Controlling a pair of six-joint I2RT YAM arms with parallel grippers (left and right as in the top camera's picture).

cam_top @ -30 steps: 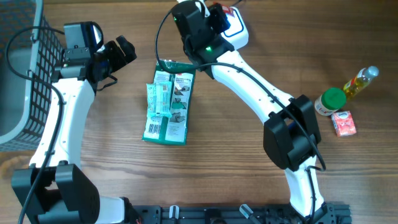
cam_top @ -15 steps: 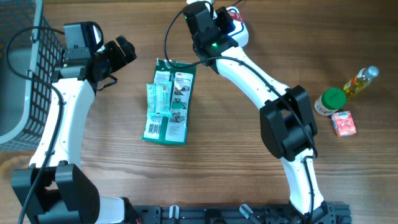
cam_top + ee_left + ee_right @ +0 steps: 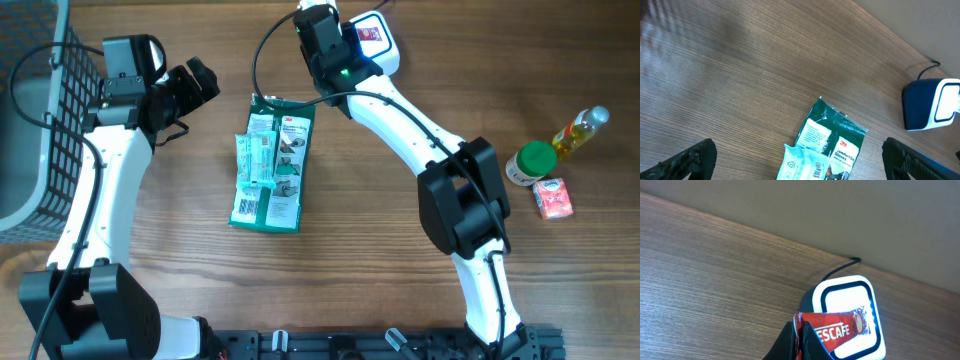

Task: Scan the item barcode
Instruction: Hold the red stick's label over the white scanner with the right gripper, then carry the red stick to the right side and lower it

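Red Nescafé sachet (image 3: 840,330) sits pinched in the closed right gripper (image 3: 801,339), held by its left end, so that most of it shows across the lower part of the lit white window of the scanner (image 3: 847,297). The step in hand, as I judge it, is presenting the code to that window. Only the printed front shows in the wrist view, and I cannot tell which face carries the barcode. To do this well, the coded face should be turned flat toward the window, close but not pressing, and held steady rather than swept, with the fingers clear of the bars. A thin sachet held by one end may droop or curl, so a small wrist tilt is safer than a large swing. The left gripper (image 3: 192,88) hangs wide open and empty above the tabletop (image 3: 400,250), beside the green packet (image 3: 272,165), well apart from the scanner.
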